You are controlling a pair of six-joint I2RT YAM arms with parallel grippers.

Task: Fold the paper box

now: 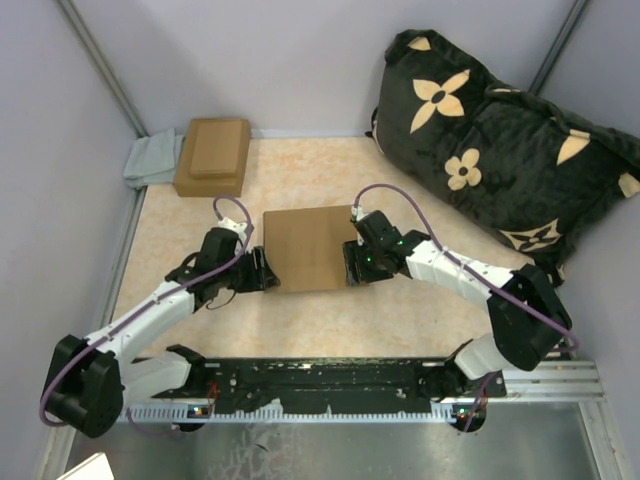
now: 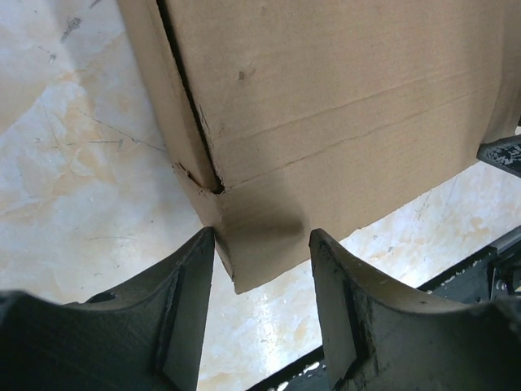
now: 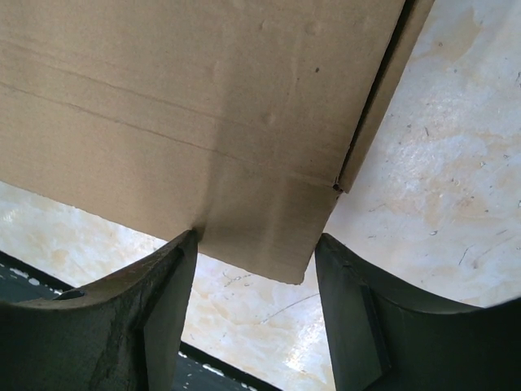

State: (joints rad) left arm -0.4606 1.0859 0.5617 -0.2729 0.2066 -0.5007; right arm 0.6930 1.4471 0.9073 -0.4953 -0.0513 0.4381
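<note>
The paper box (image 1: 308, 247) is plain tan cardboard, lying closed and flat in the middle of the table. My left gripper (image 1: 262, 272) is at its near left corner, jaws part shut, with the corner flap (image 2: 260, 236) reaching in between the fingers. My right gripper (image 1: 354, 264) is at its near right corner, jaws part shut, with the box's corner flap (image 3: 260, 228) between them. In both wrist views a dark slit runs along the side wall of the box. Both grippers are closed on the cardboard.
A smaller brown box with a stepped lid (image 1: 213, 155) sits at the back left beside a grey cloth (image 1: 152, 158). A black cushion with tan flowers (image 1: 500, 140) fills the back right. A black rail (image 1: 320, 385) runs along the near edge.
</note>
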